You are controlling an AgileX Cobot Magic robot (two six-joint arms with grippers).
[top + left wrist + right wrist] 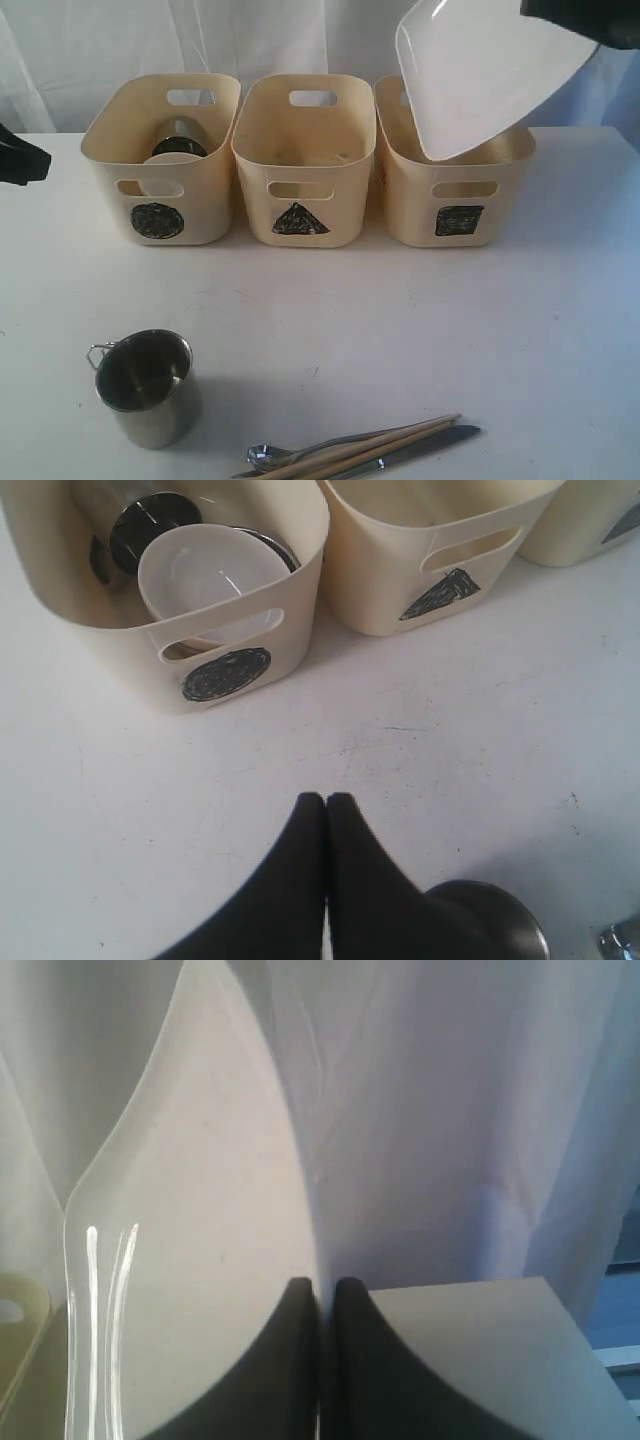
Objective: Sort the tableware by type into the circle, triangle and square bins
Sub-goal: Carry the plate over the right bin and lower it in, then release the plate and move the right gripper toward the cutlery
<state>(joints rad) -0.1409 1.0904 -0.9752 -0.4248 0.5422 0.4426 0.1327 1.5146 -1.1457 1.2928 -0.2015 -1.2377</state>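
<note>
Plate step: large white square plate [490, 70] hung tilted, upper right, low corner in the cream plastic square-marked bin [405, 205]. R fingers [290, 1360] clamped on its rim; L fingers [290, 880] together, empty. Next, I reckoned: lower, then let go.

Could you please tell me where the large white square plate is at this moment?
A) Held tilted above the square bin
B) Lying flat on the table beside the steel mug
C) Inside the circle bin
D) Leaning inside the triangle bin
A: the white square plate hangs tilted in the grip of the right pincer, with its lower corner over the opening of the square bin.
</note>
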